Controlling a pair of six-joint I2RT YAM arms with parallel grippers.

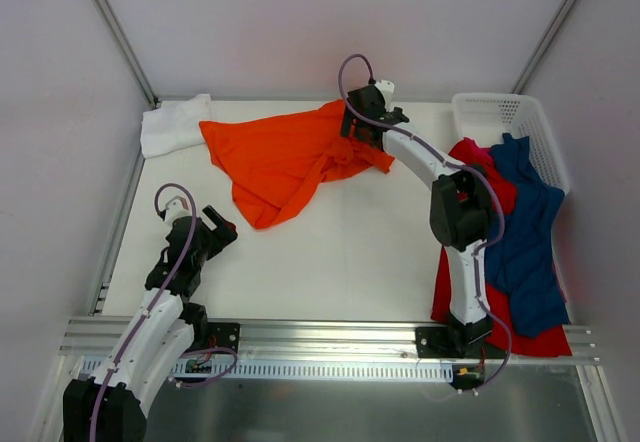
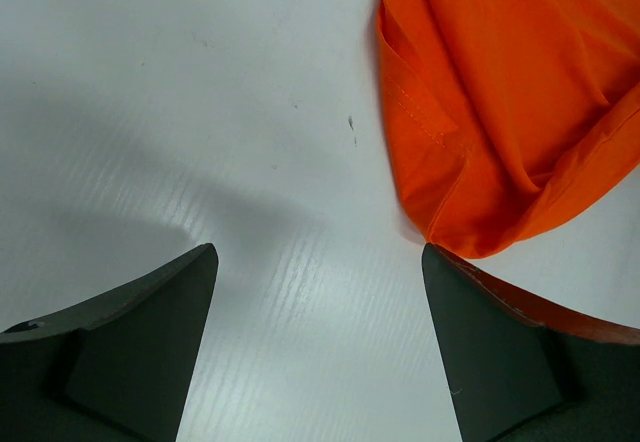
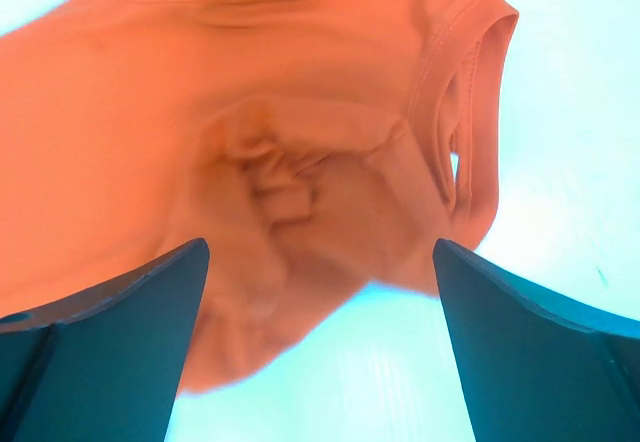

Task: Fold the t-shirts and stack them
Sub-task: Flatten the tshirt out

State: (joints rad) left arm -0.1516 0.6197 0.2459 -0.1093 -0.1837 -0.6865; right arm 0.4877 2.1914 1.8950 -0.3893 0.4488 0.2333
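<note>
Left jaws, near: spread wide, empty, low over the counter [image 1: 340,262]; orange t-shirt [image 2: 500,102] hem just beyond them (to their right). Right jaws, far: spread wide over its bunched collar, gripping nothing.

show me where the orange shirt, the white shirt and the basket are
orange t-shirt [image 1: 280,162], top view, middle of the spread cloth
white t-shirt [image 1: 172,127], top view, middle of the bunched cloth at the far left corner
basket [image 1: 492,114], top view, its perforated far wall
</note>
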